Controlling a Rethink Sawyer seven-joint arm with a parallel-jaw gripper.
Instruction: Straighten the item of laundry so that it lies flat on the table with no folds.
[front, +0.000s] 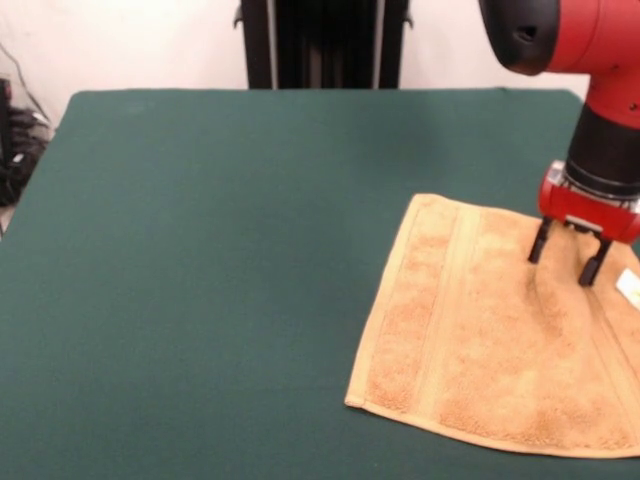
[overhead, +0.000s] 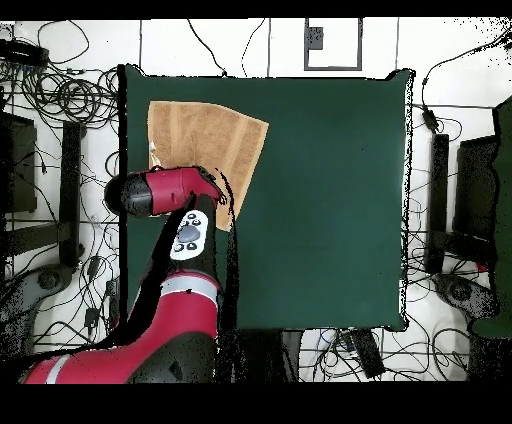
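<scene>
Tan towel spread, table corner

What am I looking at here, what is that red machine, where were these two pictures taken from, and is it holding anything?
The red and black machine is a robot arm with a gripper at its end: two dark jaws that can pinch things. One picture is taken from across the table, facing the robot, so the arm comes down from the top right. The other looks straight down from above, with the robot's base at the bottom, so the sides are swapped between the two pictures.

On the green table lies a tan-orange towel, spread out near one corner. A small white tag shows at its edge.

The jaws stand apart, with their tips down at the towel's surface. From the front the cloth looks slightly rumpled between them, but nothing is lifted or gripped.
</scene>
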